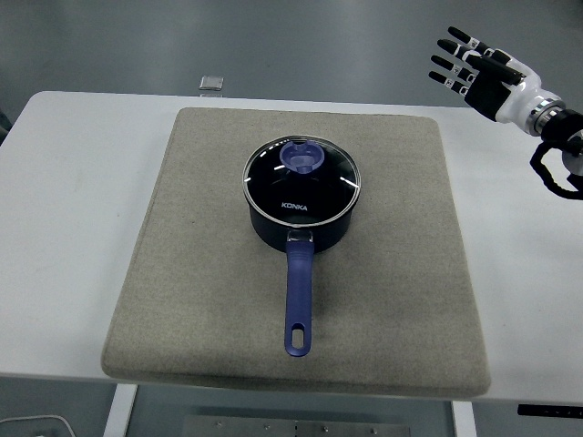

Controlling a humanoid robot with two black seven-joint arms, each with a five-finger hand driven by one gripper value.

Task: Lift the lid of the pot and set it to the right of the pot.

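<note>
A dark blue pot [301,223] stands in the middle of a grey mat [209,273], its long blue handle [299,296] pointing toward the near edge. A glass lid [301,178] with a blue knob [303,157] lies shut on the pot. My right hand [469,66] hovers high at the upper right, well away from the pot, with its fingers spread and nothing in them. The left arm does not show.
The mat lies on a white table [64,228]. A small grey object [211,84] rests at the table's far edge, behind the mat. Bare mat surface extends right of the pot.
</note>
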